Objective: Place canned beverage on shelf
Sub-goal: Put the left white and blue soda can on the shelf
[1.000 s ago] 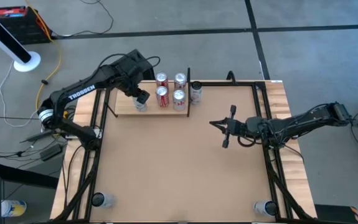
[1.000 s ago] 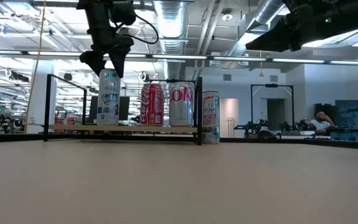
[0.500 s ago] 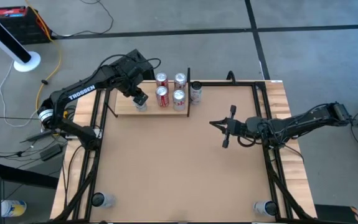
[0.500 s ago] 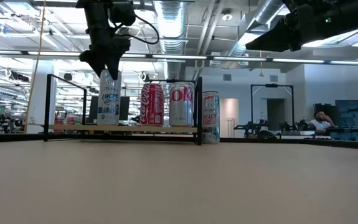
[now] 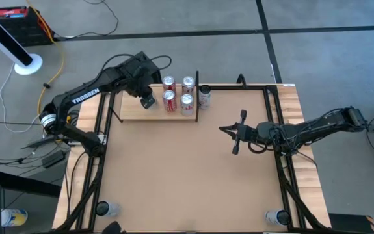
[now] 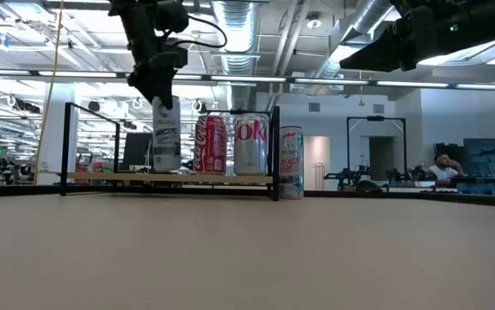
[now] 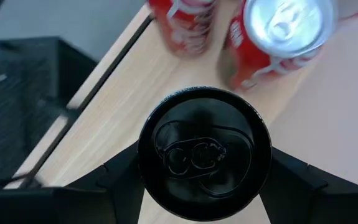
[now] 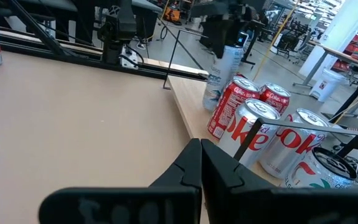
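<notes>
The left claw pinches a slim can upright on the shelf near the surface's far edge, still to be released. The right claw, pressed together, waits mid-surface.

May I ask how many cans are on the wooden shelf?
5: four cans in a two-by-two cluster beside the black end piece, plus a white can gripped by the left end effector.

light: bright, even, from ceiling strips in low view
shadows: soft, faint on tabletop
glare: sheen on silver can top
blur: red cans smeared, left wrist view
</notes>
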`<move>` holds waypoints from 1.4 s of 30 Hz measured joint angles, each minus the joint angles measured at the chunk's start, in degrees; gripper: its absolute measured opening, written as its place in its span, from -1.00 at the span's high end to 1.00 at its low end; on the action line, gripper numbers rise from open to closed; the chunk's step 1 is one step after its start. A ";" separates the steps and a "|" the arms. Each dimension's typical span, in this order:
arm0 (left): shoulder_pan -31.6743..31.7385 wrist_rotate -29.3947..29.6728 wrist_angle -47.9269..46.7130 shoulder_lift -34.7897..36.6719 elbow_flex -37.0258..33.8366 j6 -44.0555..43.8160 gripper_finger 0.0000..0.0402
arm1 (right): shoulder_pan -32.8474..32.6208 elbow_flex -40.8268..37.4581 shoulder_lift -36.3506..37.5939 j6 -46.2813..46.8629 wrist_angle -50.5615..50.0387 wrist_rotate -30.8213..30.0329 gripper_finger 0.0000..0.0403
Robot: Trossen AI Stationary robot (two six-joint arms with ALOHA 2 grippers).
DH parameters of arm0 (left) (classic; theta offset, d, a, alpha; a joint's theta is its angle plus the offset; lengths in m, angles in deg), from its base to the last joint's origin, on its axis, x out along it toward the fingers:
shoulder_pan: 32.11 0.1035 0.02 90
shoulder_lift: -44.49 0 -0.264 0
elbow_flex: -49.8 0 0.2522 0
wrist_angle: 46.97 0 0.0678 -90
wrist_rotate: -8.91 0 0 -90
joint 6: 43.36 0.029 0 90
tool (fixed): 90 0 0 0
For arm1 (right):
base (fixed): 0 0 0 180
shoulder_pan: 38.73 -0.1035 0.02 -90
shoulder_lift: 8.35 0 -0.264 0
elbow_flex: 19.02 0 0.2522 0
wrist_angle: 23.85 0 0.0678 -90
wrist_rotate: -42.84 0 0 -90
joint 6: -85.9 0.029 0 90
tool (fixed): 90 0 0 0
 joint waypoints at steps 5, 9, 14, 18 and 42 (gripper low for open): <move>5.76 -7.18 1.52 -0.02 1.23 5.20 -0.16 | 0.03 0.00 0.00 0.00 0.00 -0.01 0.88; 9.91 -8.63 -0.05 -2.31 6.24 10.16 -0.16 | 0.53 0.00 0.00 -0.63 0.02 0.04 0.88; 11.37 -8.82 -7.39 -9.22 15.26 15.05 -0.16 | 2.42 0.00 0.00 -1.11 0.07 0.04 0.88; 11.49 -9.02 -11.15 -15.24 21.47 18.85 -0.16 | 4.13 0.00 0.00 -0.77 0.02 0.03 0.88; 14.54 -14.24 -12.71 -21.57 26.05 25.83 -0.16 | 4.90 0.00 0.01 3.04 -2.22 1.55 0.88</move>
